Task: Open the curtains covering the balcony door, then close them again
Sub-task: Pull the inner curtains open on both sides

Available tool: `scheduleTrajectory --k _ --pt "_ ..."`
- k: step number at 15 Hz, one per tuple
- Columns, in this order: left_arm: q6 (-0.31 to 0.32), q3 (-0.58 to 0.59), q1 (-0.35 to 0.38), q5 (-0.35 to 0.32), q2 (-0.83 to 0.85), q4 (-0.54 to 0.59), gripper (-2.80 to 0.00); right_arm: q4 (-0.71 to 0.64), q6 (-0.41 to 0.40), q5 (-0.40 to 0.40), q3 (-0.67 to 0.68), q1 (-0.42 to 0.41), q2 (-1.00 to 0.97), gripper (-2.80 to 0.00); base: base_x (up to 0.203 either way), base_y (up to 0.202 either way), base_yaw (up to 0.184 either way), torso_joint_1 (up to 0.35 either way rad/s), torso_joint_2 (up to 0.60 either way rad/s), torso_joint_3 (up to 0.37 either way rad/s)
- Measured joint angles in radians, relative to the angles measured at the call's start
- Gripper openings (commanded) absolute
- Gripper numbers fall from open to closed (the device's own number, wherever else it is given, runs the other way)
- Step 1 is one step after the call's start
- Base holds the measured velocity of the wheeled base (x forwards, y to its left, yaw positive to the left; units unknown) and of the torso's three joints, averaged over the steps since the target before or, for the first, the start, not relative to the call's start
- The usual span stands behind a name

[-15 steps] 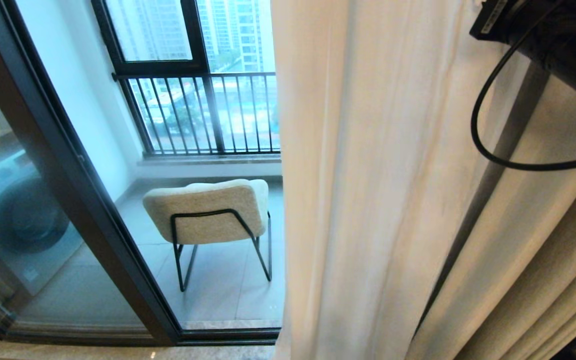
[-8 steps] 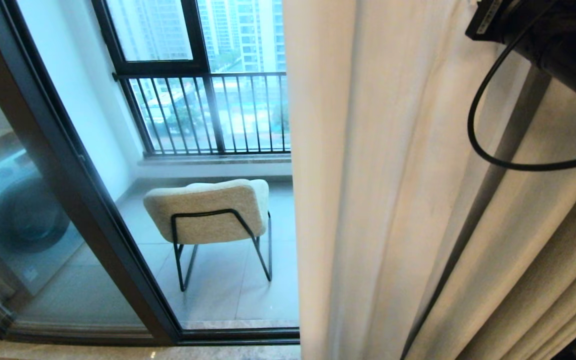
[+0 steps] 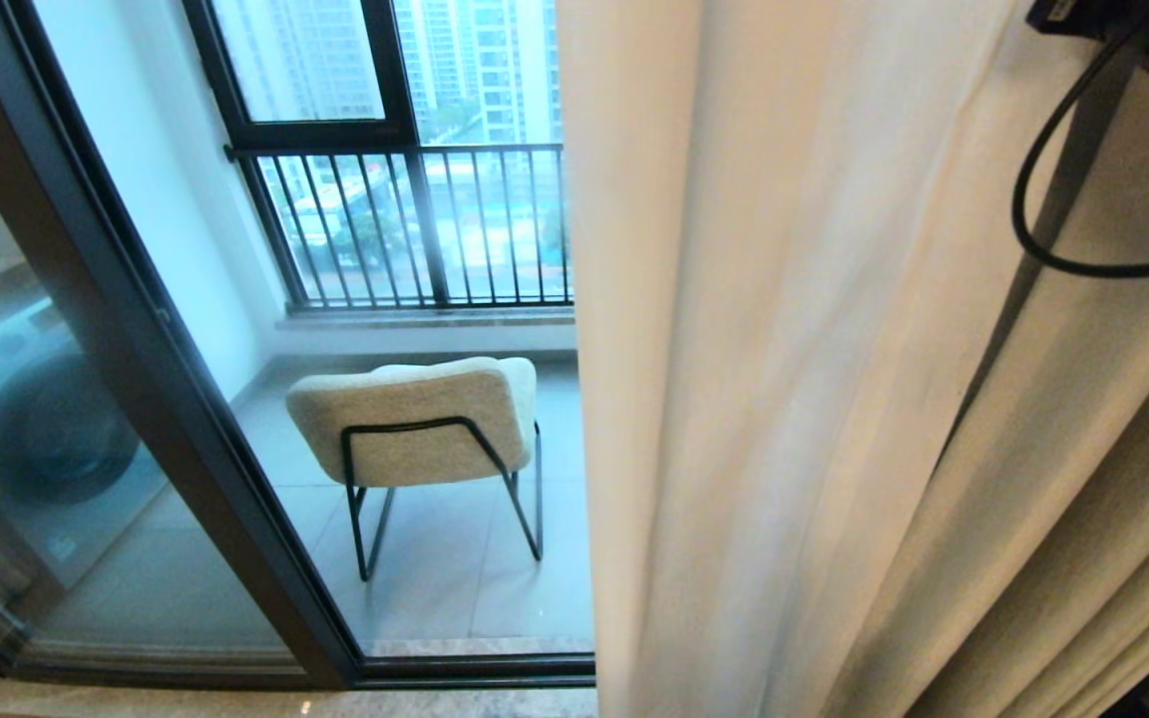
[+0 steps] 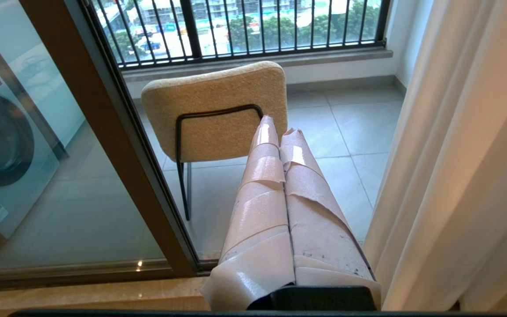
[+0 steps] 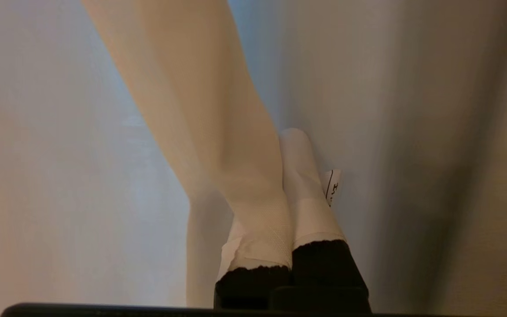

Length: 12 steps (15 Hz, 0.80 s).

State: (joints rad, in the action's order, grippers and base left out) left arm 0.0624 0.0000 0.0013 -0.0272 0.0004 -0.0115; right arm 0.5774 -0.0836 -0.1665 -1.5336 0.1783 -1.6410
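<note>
At the balcony threshold, listed left to right:
Washing machine (image 3: 46,419): far left, seen behind the glass; round dark drum door facing the room.
Balcony door (image 3: 166,399): dark metal frame running on a slant from upper left down to the sill; the glass pane to its left is shut, the span to its right is uncovered as far as the drape's edge.
Outer window (image 3: 375,130): on the far side of the balcony, black frame with a barred railing (image 3: 415,224) across its lower part; tower blocks visible beyond.
Chair (image 3: 415,419): cream upholstered back on a thin black metal frame, standing on the grey balcony tiles with its back toward the door.
Left gripper (image 4: 280,127): tape-wrapped fingers pressed together, holding nothing; pointed toward the chair, apart from the fabric on its right.
Curtains (image 3: 784,399): pleated cream-beige folds filling the right half of the head view, leading edge hanging just right of the chair.
Right gripper (image 5: 286,145): white-taped fingers closed, a narrow fold of the curtain pinched between them or lying over one finger; which, cannot be told.
Cable (image 3: 1053,239): black loop at upper right, hanging before the drapes.
</note>
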Motion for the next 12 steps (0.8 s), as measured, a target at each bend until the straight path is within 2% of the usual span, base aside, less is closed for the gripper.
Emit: scheduleTrajectory --k 6,12 --pt "0.000 0.000 0.000 0.000 0.000 0.000 -2.80 -0.028 0.015 0.145 -0.006 -0.349 0.028 -2.80 0.000 0.000 0.000 0.000 0.00 0.000" --pt "0.000 0.000 0.000 0.000 0.000 0.000 -2.80 -0.030 0.047 0.250 -0.007 -0.771 0.025 -2.80 0.000 0.000 0.000 0.000 0.00 0.000"
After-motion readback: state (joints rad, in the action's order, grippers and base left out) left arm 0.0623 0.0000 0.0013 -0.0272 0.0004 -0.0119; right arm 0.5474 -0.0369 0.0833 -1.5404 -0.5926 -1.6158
